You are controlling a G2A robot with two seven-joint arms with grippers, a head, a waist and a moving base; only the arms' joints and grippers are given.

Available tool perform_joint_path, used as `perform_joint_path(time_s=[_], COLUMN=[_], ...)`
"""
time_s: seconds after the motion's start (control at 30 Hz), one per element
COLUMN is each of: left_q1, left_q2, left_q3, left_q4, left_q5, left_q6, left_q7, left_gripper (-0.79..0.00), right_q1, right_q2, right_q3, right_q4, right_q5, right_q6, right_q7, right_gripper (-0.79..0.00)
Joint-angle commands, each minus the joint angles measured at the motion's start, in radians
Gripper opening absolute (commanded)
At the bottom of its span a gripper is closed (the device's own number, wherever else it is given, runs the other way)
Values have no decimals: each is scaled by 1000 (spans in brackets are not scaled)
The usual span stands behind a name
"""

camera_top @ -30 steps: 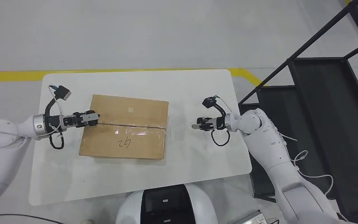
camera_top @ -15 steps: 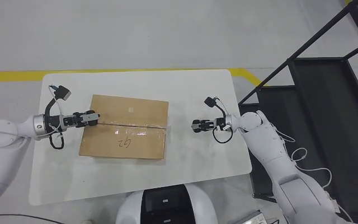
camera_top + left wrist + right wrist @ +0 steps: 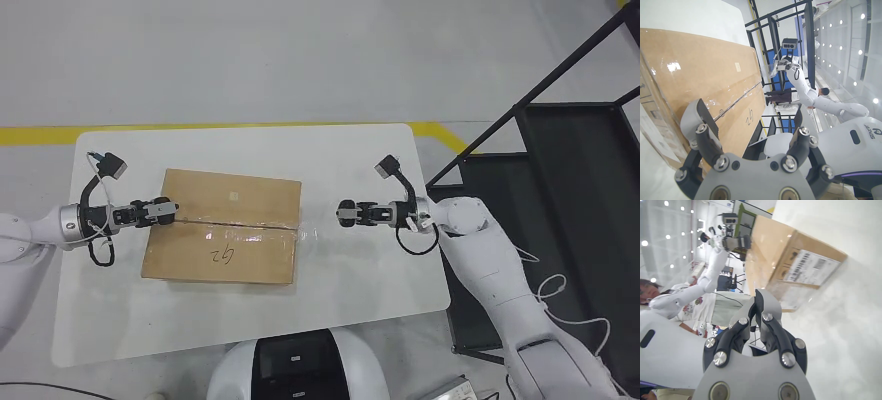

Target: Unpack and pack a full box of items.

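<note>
Two claws work one sealed box (image 3: pixel 225 228) on the table (image 3: pixel 370 160). Right claw (image 3: pixel 755 299), clenched on a clear tape strip (image 3: pixel 315 232) running ahead to the box, should pull low along the seam. Left claw (image 3: pixel 750 108), spread open over the far end, could brace.

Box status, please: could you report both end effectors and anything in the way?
Left end effector open, at box seam. Right end effector shut on clear tape, beside box. Flaps closed. Nothing blocking.
</note>
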State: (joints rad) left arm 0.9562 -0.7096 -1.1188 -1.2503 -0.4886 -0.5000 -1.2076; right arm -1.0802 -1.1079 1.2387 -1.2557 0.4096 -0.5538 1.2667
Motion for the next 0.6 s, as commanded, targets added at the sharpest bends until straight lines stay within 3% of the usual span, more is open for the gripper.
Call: perform_joint_path(time_s=[0.0,0.27,0.57], left_q1=[0,28,42], left_q2=[0,-2,-6], left_q3=[0,-16,-31], left_q4=[0,-31,-45], left_q5=[0,41,65], left_q6=[0,35,50], left_q7=[0,75,88], left_gripper=[0,0,0], right_q1=[-24,-23,149], right_q2=[16,36,-10], right_q3=[15,-23,-242], right_q4=[-73,-217,-182], right_q5=[94,248,263], right_q6=[23,58,20], right_q7=[23,58,20], right_gripper=[-785,-785,-785])
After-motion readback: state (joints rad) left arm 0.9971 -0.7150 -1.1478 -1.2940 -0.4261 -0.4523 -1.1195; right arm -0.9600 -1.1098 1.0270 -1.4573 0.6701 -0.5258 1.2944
